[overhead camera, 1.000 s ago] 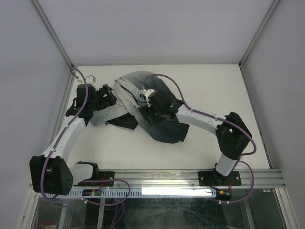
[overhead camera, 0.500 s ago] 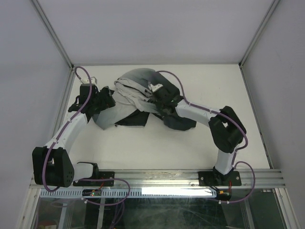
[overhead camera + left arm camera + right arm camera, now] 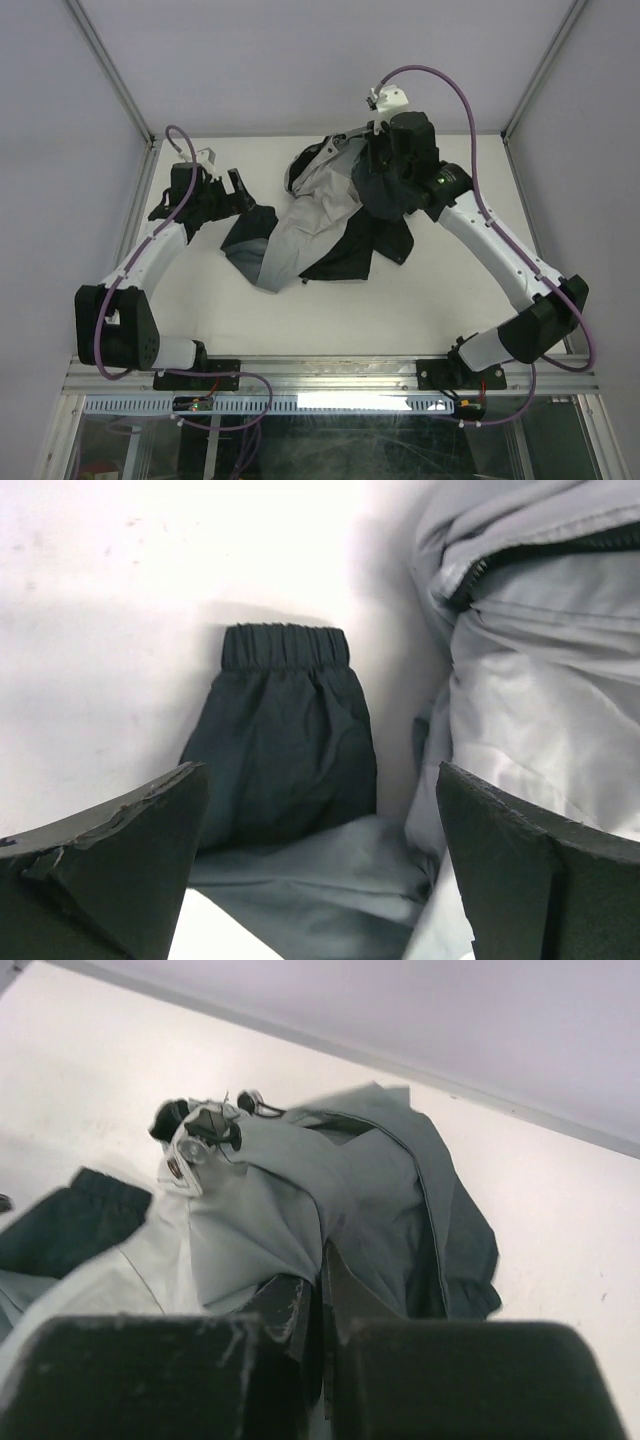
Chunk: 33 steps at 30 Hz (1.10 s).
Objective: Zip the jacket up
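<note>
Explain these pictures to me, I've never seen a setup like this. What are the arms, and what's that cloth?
These are two robot arms bolted at the near edge of a white table. The wide picture looks down from above and behind them. The other two come from cameras on each wrist, so the dark shapes at the bottom are that arm's own fingers. On the table lies a crumpled jacket, light grey and dark. The right gripper is shut on a fold of it, holding that part up. The left gripper is open and holds nothing; its camera looks at a dark sleeve with an elastic cuff.
</note>
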{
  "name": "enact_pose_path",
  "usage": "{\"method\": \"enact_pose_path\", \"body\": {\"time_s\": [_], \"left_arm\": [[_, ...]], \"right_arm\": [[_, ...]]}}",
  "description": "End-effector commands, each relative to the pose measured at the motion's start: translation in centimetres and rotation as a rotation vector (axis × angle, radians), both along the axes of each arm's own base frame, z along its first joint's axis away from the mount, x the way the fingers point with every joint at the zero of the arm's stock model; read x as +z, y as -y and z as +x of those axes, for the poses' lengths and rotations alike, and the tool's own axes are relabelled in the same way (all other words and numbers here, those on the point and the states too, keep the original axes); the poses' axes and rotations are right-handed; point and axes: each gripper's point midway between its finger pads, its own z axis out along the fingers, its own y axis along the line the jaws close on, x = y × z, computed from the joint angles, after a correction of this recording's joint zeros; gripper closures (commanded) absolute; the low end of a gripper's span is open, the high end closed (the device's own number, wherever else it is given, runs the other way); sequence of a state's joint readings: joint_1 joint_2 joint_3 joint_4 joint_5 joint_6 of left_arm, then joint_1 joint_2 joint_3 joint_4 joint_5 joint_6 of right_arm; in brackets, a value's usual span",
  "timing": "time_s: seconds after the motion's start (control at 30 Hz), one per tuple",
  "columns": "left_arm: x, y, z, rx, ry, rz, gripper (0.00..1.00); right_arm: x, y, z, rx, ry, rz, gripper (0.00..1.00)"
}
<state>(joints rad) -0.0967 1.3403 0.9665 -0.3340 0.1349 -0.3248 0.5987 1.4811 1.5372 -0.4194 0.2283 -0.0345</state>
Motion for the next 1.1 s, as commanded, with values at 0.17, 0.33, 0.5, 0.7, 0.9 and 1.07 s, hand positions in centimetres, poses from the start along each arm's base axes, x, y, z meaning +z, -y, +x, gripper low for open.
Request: {"method": "enact_pose_path", "body": {"time_s": [0.17,0.33,0.5,0.7,0.9,1.07], "left_arm": [[-0.1,8.5,4.9,-0.285,-0.005,-0.302,0.01],[-1.1,14.6,4.6,-0.434,-0.032,-0.384,0.01],[-4.1,18.7,3.8,-0.488,-0.128,-0.462,0.01],[-6.1,20.6,4.3,-0.460,-0.175,-0.562,0.36],[0.4,15.5,7.3,-0.347,-0.012,-0.586,1.00],[10.5,5.1,8.5,-0.180,0.212,-0.422,1.00]], "right_arm": [[8.9,-1.1,0.8,0.086,0.171,0.245,1.00],[8.3,-1.0,0.5,0.093,0.161,0.237,1.00],[9.0,-0.7,0.2,0.094,0.181,0.241,1.00],[10.0,-0.3,1.1,0.074,0.216,0.218,1.00],[12.0,2.4,3.5,0.012,0.240,0.208,1.00],[14.1,4.1,5.6,-0.020,0.295,0.205,1.00]]}}
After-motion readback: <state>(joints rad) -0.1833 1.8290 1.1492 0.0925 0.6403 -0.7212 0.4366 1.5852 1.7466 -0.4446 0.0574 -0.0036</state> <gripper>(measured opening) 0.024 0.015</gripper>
